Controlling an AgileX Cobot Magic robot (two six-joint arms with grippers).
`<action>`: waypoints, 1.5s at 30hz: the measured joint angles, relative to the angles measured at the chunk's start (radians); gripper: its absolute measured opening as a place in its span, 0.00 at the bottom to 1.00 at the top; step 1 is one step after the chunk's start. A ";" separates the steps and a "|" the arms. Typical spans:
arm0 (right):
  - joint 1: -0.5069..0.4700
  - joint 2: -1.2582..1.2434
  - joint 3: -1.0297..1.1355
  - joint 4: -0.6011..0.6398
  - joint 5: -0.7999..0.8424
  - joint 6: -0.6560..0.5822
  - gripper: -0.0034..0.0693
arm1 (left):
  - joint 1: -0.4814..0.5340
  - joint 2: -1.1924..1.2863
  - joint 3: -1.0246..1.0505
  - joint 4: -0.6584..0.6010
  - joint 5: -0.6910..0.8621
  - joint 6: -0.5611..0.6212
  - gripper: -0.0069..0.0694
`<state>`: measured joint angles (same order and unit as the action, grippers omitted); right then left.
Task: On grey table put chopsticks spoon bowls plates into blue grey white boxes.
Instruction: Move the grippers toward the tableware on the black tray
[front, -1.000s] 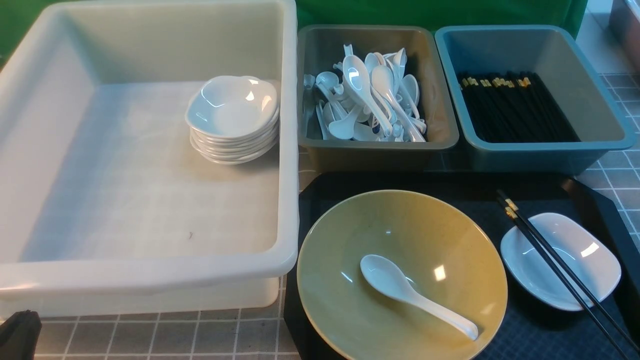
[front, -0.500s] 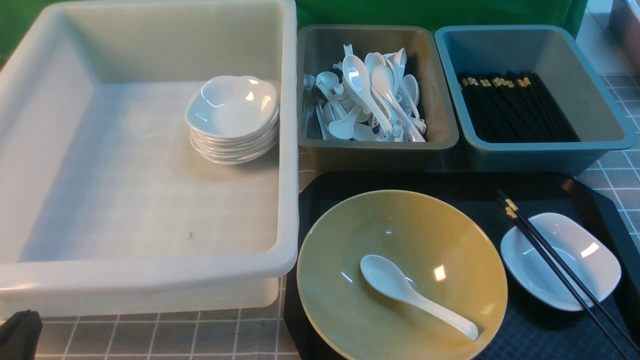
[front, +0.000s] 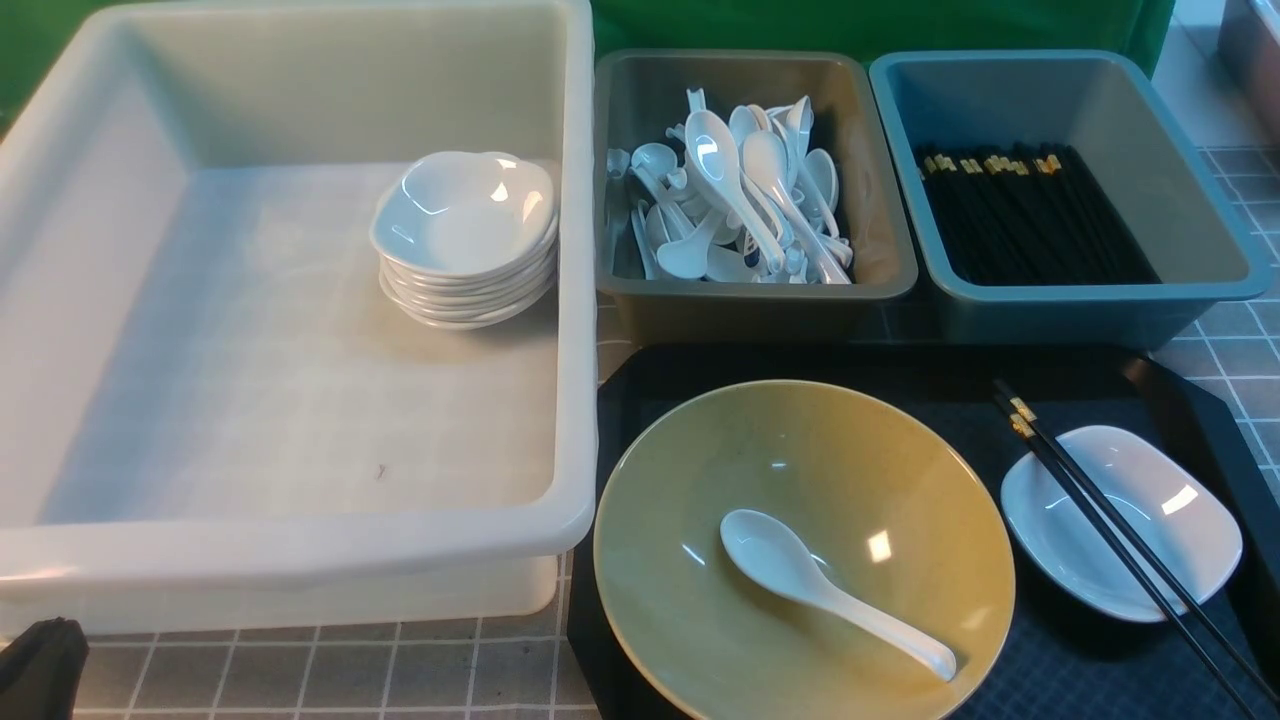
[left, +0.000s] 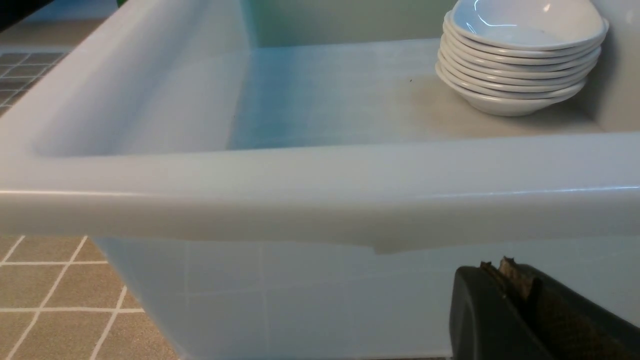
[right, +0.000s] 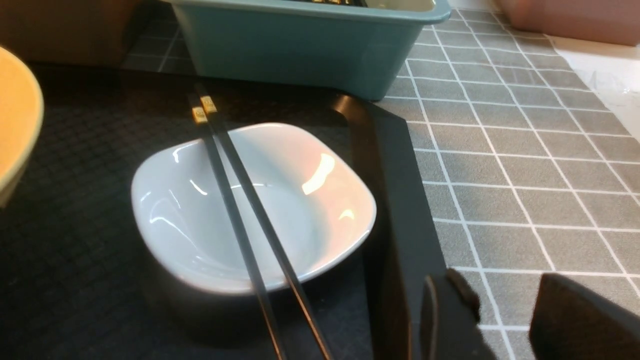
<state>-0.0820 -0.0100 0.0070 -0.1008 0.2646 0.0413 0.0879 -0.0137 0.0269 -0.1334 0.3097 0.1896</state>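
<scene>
A yellow bowl (front: 800, 540) sits on the black tray with a white spoon (front: 830, 590) inside it. To its right a white plate (front: 1150, 510) carries two black chopsticks (front: 1110, 540) laid across it; both show in the right wrist view, plate (right: 310, 200) and chopsticks (right: 240, 215). The white tub (front: 300, 560) holds a stack of plates (front: 465, 240). The grey bin (front: 870, 200) holds spoons, the blue bin (front: 1180, 190) holds chopsticks. My left gripper (left: 500, 267) is shut and empty, low before the tub's near wall. My right gripper (right: 505, 295) is open, over the table beside the tray's edge.
The black tray (front: 1090, 660) with its textured mat lies in front of the grey and blue bins. The grey tiled table (right: 525, 150) shows to the right of the tray. A green backdrop stands behind the bins.
</scene>
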 joint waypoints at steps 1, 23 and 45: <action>0.000 0.000 0.000 0.000 0.000 0.012 0.37 | 0.000 0.000 0.000 0.000 0.000 0.000 0.08; 0.000 0.000 0.000 0.167 -0.007 0.958 0.37 | 0.000 0.000 0.000 -0.985 -0.070 -0.437 0.08; 0.180 0.627 -0.653 0.220 0.337 -0.080 0.05 | -0.006 0.608 -0.737 -0.551 0.416 0.325 0.08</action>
<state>0.0978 0.6173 -0.6459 0.1189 0.6020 -0.0387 0.0818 0.5941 -0.7103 -0.6844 0.7257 0.5150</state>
